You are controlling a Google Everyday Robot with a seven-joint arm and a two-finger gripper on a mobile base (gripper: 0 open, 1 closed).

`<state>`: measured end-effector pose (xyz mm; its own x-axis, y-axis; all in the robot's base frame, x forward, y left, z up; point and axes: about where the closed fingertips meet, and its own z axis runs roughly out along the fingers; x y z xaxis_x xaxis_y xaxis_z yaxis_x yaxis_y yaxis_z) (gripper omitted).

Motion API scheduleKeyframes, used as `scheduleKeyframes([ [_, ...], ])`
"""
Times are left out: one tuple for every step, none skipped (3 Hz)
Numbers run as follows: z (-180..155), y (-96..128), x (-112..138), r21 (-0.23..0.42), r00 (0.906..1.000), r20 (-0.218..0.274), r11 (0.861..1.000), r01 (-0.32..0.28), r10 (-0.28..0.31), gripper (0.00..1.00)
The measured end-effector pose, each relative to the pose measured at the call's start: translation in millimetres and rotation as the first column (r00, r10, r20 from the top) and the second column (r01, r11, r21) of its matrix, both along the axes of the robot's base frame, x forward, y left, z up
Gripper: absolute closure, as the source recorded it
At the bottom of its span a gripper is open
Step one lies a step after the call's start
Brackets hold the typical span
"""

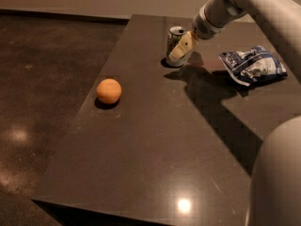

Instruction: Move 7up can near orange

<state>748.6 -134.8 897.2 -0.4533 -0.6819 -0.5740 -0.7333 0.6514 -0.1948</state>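
Note:
The 7up can [172, 37], white and green with a silver top, stands upright at the far middle of the dark table [155, 140]. My gripper [178, 48] has come in from the right and is at the can. One cream finger [182, 45] lies across the can's front and the other is hidden behind the can. The jaws look open around the can. The orange [109, 91] sits near the table's left edge, well to the left of and nearer than the can.
A blue-and-white foil snack bag [253, 65] lies to the right of the can. My arm [244, 4] reaches in from the upper right, and part of my body [277, 178] fills the lower right corner. Dark floor [42, 79] lies beyond the table's left edge.

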Motion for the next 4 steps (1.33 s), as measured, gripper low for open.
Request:
scheduleKeyframes([
  [-1.5,13.4,4.3,0.028,0.9997,-0.012,0.999,-0.019,0.019,0.15],
  [-0.6,24.9,4.3,0.053,0.9984,-0.025,0.997,-0.049,0.050,0.38],
  [4.4,31.8,-1.3,0.079,0.9957,-0.031,0.993,-0.085,0.088,0.61],
  [15.4,43.1,-21.2,0.091,0.9863,-0.032,0.983,-0.158,0.162,0.86],
])
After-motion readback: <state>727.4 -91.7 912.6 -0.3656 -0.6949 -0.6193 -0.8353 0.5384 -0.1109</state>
